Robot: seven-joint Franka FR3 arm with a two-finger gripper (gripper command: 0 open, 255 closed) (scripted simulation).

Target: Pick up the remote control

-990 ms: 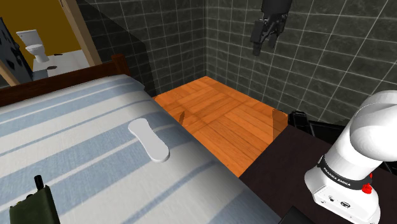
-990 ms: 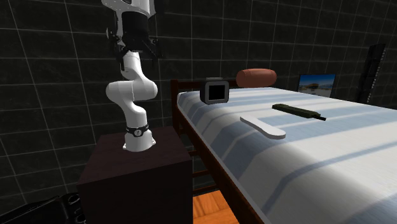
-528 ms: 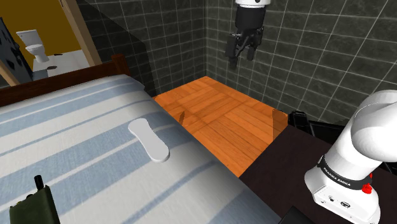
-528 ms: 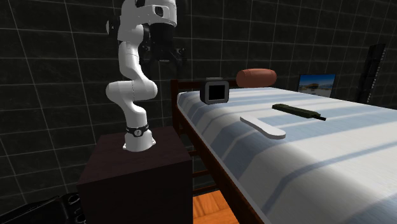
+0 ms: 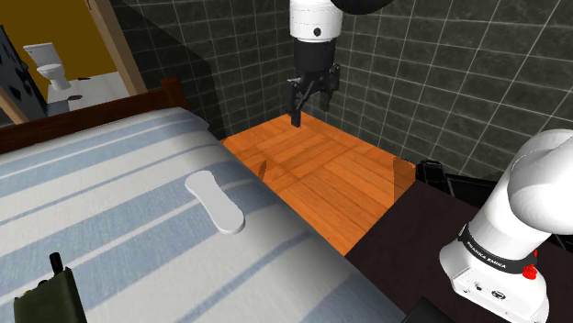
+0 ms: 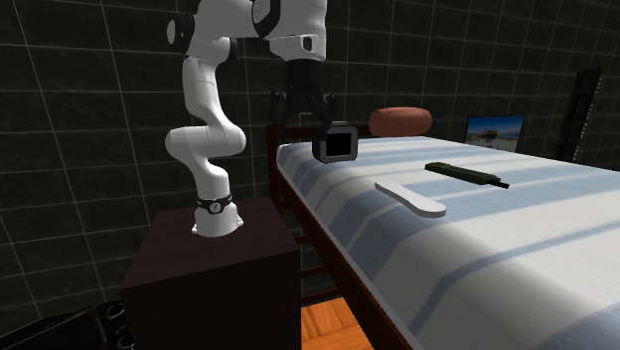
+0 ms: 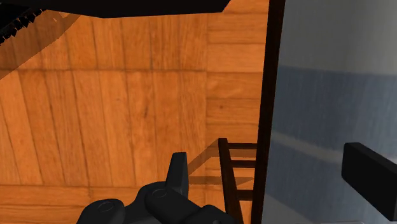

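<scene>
Hanging over the orange wooden floor (image 5: 321, 174) beside dark tiled walls (image 5: 441, 73), the gripper (image 5: 308, 103) is spread open and empty. One white remote control (image 5: 215, 203) lies at its 8 o'clock on the striped bed (image 5: 110, 183), apart from one green handset (image 5: 46, 295), one black box (image 6: 337, 142) and one brown bolster (image 6: 400, 121).

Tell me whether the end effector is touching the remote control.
No, the end effector hangs over the wooden floor, apart from the remote control lying on the striped bed.
</scene>
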